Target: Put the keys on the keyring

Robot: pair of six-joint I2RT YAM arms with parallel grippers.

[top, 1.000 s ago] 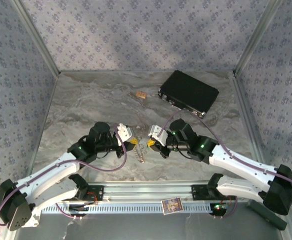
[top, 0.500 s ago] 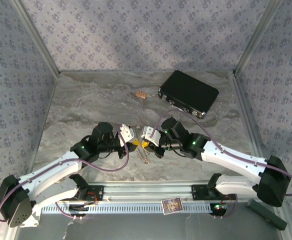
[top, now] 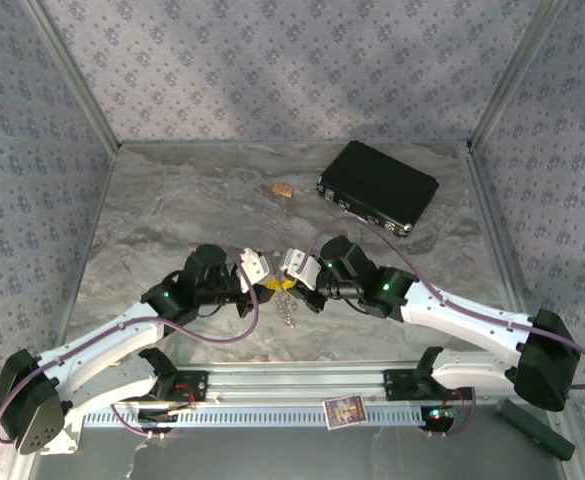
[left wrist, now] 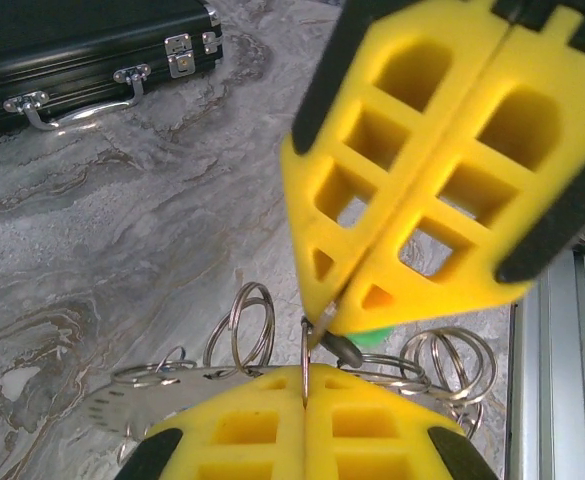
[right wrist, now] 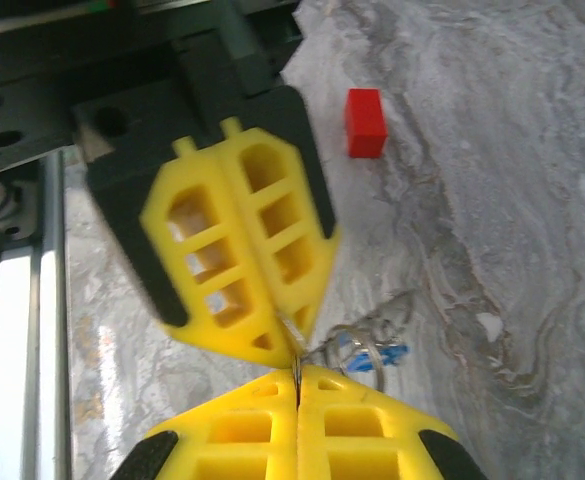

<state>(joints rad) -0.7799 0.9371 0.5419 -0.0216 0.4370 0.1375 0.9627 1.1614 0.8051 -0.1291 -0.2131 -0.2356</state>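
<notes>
My two yellow-fingered grippers meet tip to tip low over the table's front middle. The left gripper (top: pixel 270 290) (left wrist: pixel 305 372) is shut on a thin steel ring standing edge-on, part of the keyring (left wrist: pixel 240 325), a bunch of linked split rings that dangles below (top: pixel 290 312). The right gripper (top: pixel 289 286) (right wrist: pixel 297 372) (left wrist: pixel 329 318) is shut on the green key (left wrist: pixel 380 336). Its metal blade touches the pinched ring, and its head is mostly hidden behind the fingers. The blue key (right wrist: pixel 384 355) hangs among the rings beside the right gripper.
A black case (top: pixel 377 186) (left wrist: pixel 72 50) lies at the back right. A small tan piece (top: pixel 283 189) sits left of it. A red block (right wrist: pixel 366 122) is on the marble. The metal rail (top: pixel 292 385) runs along the near edge, with patterned walls on three sides.
The right gripper has moved left until its tips meet the left gripper's. The left gripper shifted slightly right. Both stayed shut.
</notes>
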